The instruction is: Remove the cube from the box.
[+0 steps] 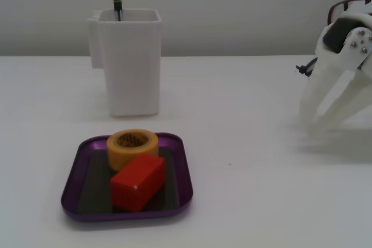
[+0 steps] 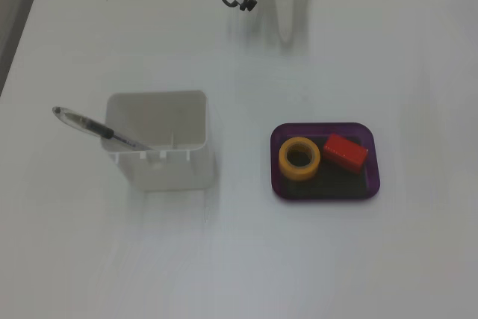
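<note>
the cube [image 1: 138, 182], low left in the box [image 1: 71, 181], looks light and rigid, best pinched across its short sides; gripper [image 1: 317, 121] shut, empty.

Open table lies between the gripper [image 2: 286, 31] and the box [image 2: 373, 184]; inside, a tape roll [image 2: 299, 159] crowds the cube [image 2: 345, 152] at nine o'clock.

bright, even, diffuse light washes out the white table [image 1: 250, 190]; shadows are faint and soft. both fixed views look slightly soft and grainy, and white objects blend into the pale surface. no harsh glare.
</note>
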`<action>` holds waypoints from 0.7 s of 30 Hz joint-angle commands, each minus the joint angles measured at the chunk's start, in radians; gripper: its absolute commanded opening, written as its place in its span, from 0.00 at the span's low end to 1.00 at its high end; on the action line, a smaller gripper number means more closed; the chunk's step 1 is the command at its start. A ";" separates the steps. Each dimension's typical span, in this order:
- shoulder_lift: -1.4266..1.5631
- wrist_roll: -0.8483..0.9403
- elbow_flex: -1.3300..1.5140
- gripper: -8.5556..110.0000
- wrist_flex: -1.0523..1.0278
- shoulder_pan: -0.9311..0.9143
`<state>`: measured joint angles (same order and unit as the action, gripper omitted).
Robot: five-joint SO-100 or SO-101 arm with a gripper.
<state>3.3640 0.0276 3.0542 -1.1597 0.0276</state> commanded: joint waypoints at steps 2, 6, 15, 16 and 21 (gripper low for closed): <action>0.048 0.006 -0.026 0.07 0.037 -0.011; 0.026 0.003 -0.173 0.08 0.187 -0.002; -0.580 -0.002 -0.568 0.14 0.267 0.025; -0.678 -0.003 -0.638 0.15 0.259 0.048; -1.123 -0.071 -1.035 0.15 0.229 0.173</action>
<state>2.4927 0.0092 2.2795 -0.9097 0.1488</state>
